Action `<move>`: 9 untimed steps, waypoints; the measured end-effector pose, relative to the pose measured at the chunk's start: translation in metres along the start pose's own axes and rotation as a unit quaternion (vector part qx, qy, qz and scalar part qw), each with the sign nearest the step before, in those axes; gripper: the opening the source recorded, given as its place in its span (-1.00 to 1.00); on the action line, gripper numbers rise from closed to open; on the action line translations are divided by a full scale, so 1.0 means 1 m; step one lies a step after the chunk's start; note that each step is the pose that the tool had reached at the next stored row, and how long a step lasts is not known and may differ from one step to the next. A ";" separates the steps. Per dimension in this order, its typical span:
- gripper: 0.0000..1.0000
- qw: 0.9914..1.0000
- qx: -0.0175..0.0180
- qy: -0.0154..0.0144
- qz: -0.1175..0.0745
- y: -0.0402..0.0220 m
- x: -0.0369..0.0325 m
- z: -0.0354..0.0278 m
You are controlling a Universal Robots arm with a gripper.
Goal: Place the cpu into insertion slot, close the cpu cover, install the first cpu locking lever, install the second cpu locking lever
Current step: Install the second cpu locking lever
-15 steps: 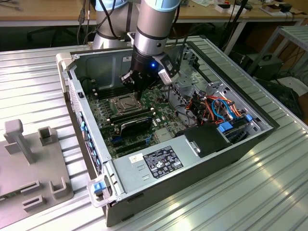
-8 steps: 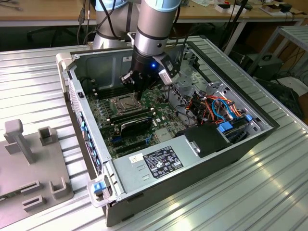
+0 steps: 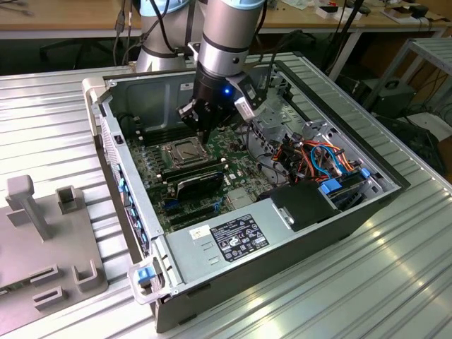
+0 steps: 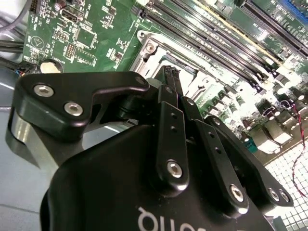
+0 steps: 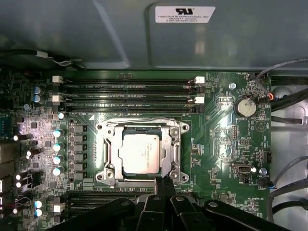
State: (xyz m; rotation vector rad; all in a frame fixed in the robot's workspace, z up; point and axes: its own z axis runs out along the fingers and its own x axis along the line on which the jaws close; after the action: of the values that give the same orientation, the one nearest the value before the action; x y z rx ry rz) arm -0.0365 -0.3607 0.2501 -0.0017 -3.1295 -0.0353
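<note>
The cpu, a silver-grey square chip, lies in the insertion slot on the green motherboard. The cpu cover, a thin metal frame, lies flat around the chip's edges. My gripper is shut with its two black fingers pressed together and nothing visible between them. Its tips sit right at the slot's edge, close to one row of the long memory slots. In the exterior view the gripper hangs just above the slot inside the open computer case. In the second wrist view the shut fingertips point at the slot's metal rim.
Long black memory slots run beside the socket. A black shroud sits close to the socket, and the power supply lies nearer the front. Coloured cables crowd the exterior view's right. A grey fixture stands on the table outside the case.
</note>
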 end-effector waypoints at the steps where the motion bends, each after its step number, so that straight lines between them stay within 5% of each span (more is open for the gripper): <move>1: -0.79 1.000 0.000 0.000 0.000 -0.0023 0.0000 0.0000; 7: -0.79 1.000 0.002 0.000 0.000 -0.0157 0.0000 -0.0003; 9: -0.79 1.000 0.002 0.000 0.000 -0.0159 0.0000 -0.0003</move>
State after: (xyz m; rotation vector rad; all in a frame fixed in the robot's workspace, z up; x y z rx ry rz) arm -0.0366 -0.3766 0.2501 -0.0020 -3.1296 -0.0291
